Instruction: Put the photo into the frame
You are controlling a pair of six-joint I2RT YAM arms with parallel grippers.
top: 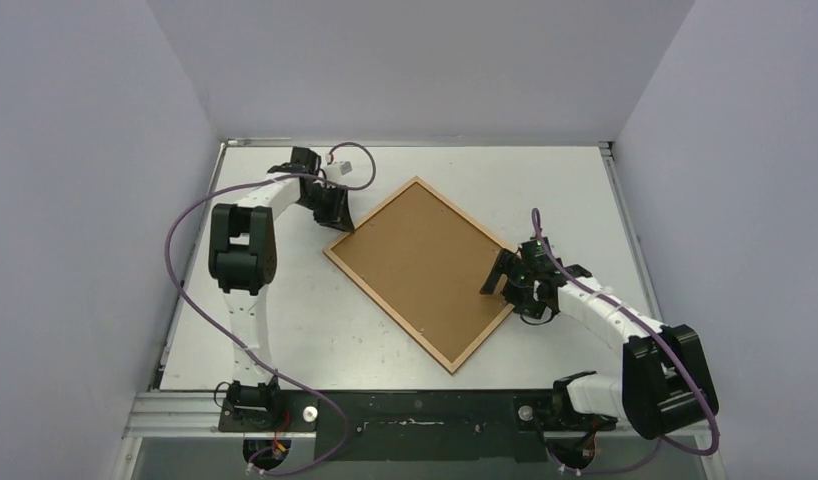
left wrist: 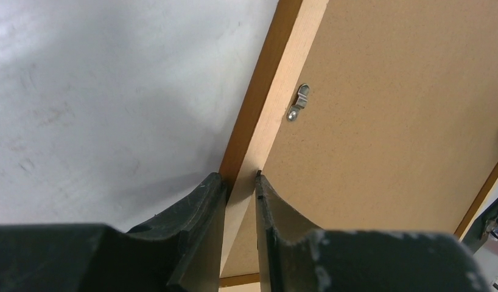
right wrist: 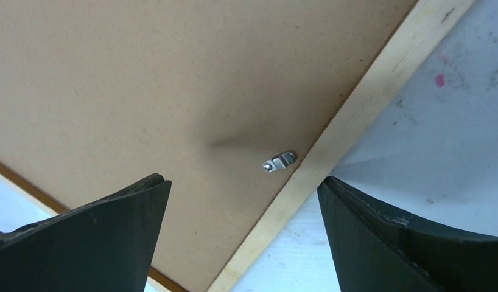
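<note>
The frame [top: 371, 215] lies face down on the table, turned like a diamond, with the brown fibreboard backing sheet [top: 420, 265] filling it. The photo is hidden or out of view. My left gripper [top: 337, 222] is at the frame's left corner. In the left wrist view it [left wrist: 240, 179] is shut on the frame's rail [left wrist: 282, 91], one finger outside the rail and one at its inner edge. My right gripper [top: 505, 280] hangs open over the frame's right edge. In the right wrist view it [right wrist: 243, 182] straddles the rail [right wrist: 368, 103] with one fingertip against its outer edge.
Small metal turn clips sit at the backing's edge, one in the left wrist view [left wrist: 298, 102] and one in the right wrist view [right wrist: 279, 162]. The white table [top: 285, 330] has walls on three sides, and purple cables loop from both arms.
</note>
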